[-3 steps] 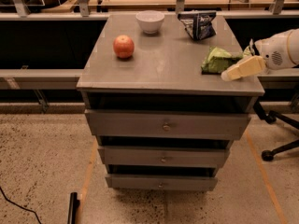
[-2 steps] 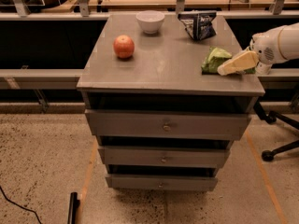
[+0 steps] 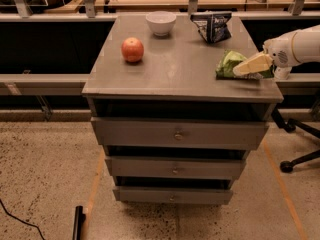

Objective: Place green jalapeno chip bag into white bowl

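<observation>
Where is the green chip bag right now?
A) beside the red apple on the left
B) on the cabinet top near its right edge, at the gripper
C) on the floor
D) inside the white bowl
B: the green jalapeno chip bag lies on the cabinet top near its right edge. The gripper reaches in over it from the right. The white bowl stands apart at the back, with no bag in it.

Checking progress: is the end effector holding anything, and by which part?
Cannot tell; the end effector is at the right end of the green chip bag.
</observation>
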